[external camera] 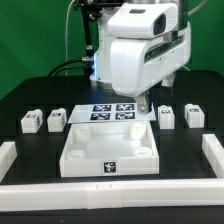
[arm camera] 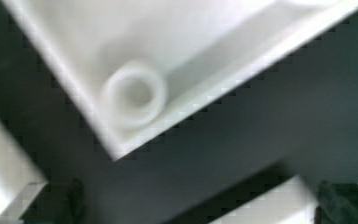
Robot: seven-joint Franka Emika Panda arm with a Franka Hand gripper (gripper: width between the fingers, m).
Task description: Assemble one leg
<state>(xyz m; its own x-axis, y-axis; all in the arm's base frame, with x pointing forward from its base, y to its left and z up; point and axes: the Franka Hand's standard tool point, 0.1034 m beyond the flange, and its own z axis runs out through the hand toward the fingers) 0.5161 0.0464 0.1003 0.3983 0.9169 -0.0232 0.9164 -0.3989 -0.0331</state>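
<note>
Four small white legs with tags stand in a row on the black table: two at the exterior view's left [external camera: 31, 122] [external camera: 57, 120] and two at its right [external camera: 166, 117] [external camera: 194, 116]. The large white square tray-like part [external camera: 70, 158] sits in the middle at the front. My gripper [external camera: 143, 101] hangs above the tray's back right corner, apart from every leg. The blurred wrist view shows my gripper [arm camera: 197, 205] open and empty, its dark fingers [arm camera: 51, 203] wide apart, over a tray corner with a round socket [arm camera: 137, 92].
The marker board [external camera: 112, 112] lies behind the tray. White rails border the table at the exterior view's left [external camera: 8, 152], front [external camera: 110, 196] and right [external camera: 212, 156]. Cables hang behind the arm.
</note>
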